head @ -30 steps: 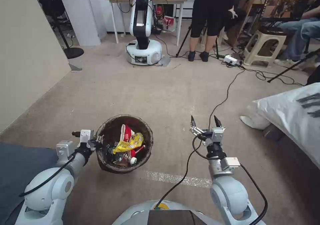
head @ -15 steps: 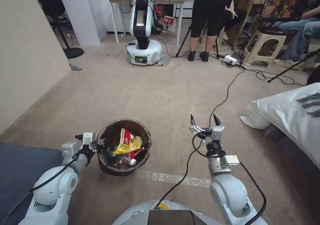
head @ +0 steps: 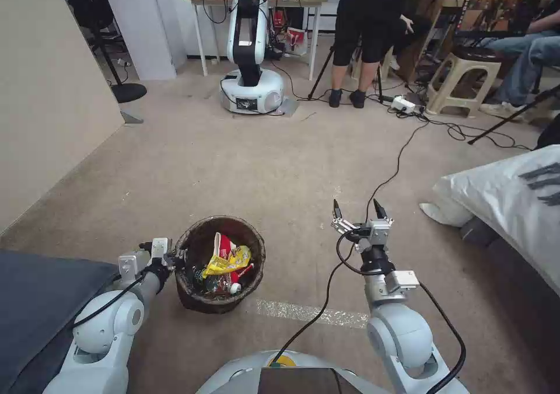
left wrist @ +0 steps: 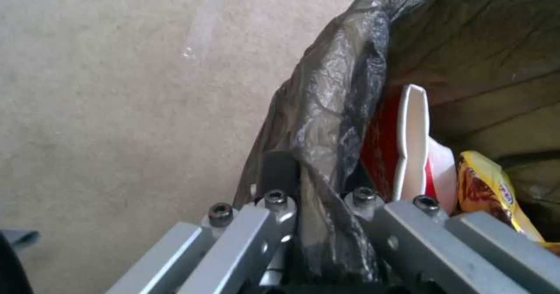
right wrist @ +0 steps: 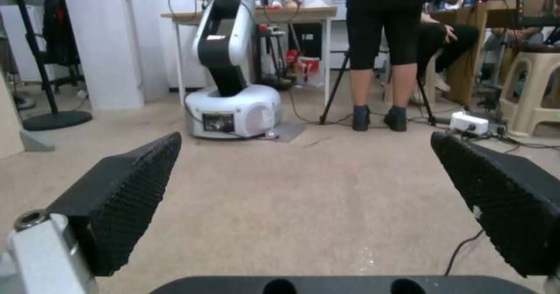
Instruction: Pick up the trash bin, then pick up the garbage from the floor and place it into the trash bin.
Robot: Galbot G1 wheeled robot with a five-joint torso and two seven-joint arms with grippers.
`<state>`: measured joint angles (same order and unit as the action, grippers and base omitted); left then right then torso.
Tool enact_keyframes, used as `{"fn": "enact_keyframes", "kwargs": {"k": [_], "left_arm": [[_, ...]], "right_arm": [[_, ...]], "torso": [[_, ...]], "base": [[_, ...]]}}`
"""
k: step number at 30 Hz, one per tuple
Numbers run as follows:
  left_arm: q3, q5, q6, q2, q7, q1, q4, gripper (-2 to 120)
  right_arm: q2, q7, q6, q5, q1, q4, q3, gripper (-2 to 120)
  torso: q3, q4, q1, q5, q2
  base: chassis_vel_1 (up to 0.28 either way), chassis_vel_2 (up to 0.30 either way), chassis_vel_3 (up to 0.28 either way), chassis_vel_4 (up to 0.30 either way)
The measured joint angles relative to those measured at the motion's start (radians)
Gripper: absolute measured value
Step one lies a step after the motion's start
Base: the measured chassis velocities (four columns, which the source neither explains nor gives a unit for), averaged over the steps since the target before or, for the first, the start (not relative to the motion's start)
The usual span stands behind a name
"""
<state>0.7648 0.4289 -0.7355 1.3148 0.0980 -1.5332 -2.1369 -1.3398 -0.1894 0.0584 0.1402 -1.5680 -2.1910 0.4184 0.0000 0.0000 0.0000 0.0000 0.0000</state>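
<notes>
The trash bin (head: 192,297), lined with a crinkled dark bag, is low at the left of the head view. My left gripper (head: 175,260) is shut on its near-left rim; the left wrist view shows the bag-covered rim (left wrist: 327,123) pinched between the fingers. Garbage lies inside the bin: a yellow wrapper (head: 228,261), a red-and-white packet (head: 221,243) and smaller scraps. The same packet (left wrist: 408,141) and yellow wrapper (left wrist: 490,189) show past the rim. My right gripper (head: 356,210) is open and holds nothing, to the right of the bin above bare carpet.
A black cable (head: 391,178) runs across the carpet toward the right arm. A white sack (head: 501,201) lies at the right, a beige wall panel (head: 52,90) stands at the left. Far ahead stand another robot's base (head: 252,93), a table, a stool and a person.
The bin, held by my left gripper, has sunk lower, and the left arm has come down with it. The right gripper has stayed put.
</notes>
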Motion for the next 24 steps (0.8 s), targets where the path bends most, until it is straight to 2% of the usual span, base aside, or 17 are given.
{"fn": "enact_keyframes", "kwargs": {"k": [24], "left_arm": [[-0.032,-0.003,0.0,0.016,0.009,0.023,0.077,3]], "right_arm": [[-0.003,0.0,0.008,0.003,-0.003,0.005,0.006,100]], "torso": [[0.0,0.0,0.0,0.0,0.0]], "base": [[0.0,0.0,0.0,0.0]]}}
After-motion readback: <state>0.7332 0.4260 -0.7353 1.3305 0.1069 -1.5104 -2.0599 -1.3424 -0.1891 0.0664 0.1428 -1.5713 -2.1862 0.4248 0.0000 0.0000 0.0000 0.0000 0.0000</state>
